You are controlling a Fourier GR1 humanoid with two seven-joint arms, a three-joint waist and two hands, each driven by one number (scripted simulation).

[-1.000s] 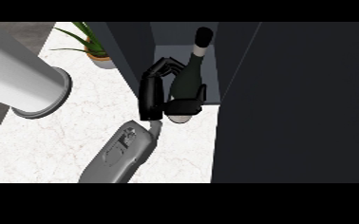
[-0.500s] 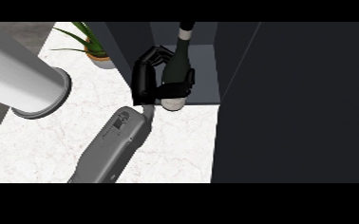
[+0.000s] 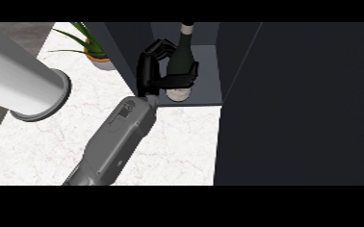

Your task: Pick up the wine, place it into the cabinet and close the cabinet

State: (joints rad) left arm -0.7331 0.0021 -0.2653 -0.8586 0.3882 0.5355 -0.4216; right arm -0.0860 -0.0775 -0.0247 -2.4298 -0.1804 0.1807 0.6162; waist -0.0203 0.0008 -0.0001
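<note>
Inside the dark grey open cabinet point(image 3: 206, 53), the dark green glass wine bottle point(image 3: 182, 62) is being held upright, neck pointing away, by the black left hand point(image 3: 153, 72) curled round its body.

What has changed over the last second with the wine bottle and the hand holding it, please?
The left hand has carried the wine bottle up the view and rightward, into the open cabinet, and brought it from a tilt to nearly upright. The fingers have stayed curled round the bottle throughout; nothing was let go. The potted plant and the grey cylinder at the left have not moved.
</note>
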